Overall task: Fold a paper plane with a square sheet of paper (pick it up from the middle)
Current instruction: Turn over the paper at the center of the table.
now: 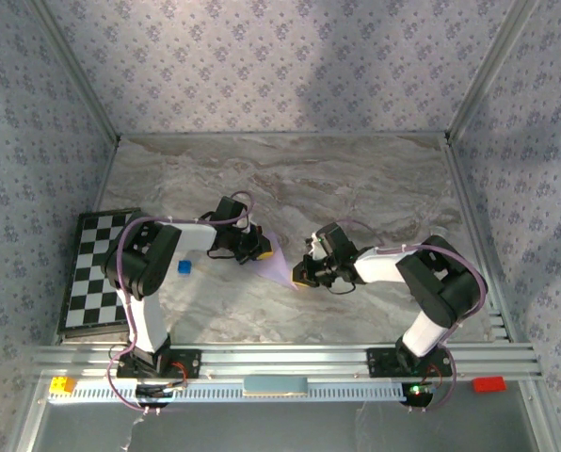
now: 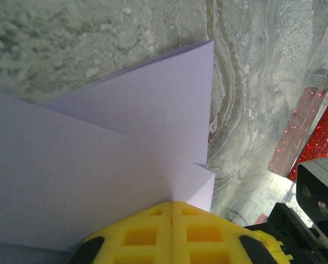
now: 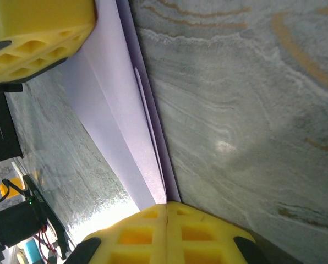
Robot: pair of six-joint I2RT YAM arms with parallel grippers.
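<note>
Marble table (image 1: 356, 179): left gripper (image 2: 171, 204), right gripper (image 3: 167, 205) clamp lilac paper (image 2: 125, 143).

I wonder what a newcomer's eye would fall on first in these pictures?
Most likely the partly folded pale lilac sheet of paper in the middle of the marbled table, with the left claw and the right claw each shut on it from opposite sides. Next would be the black-and-white chequered board at the table's left edge, with a tiny blue cube just to its right.
</note>
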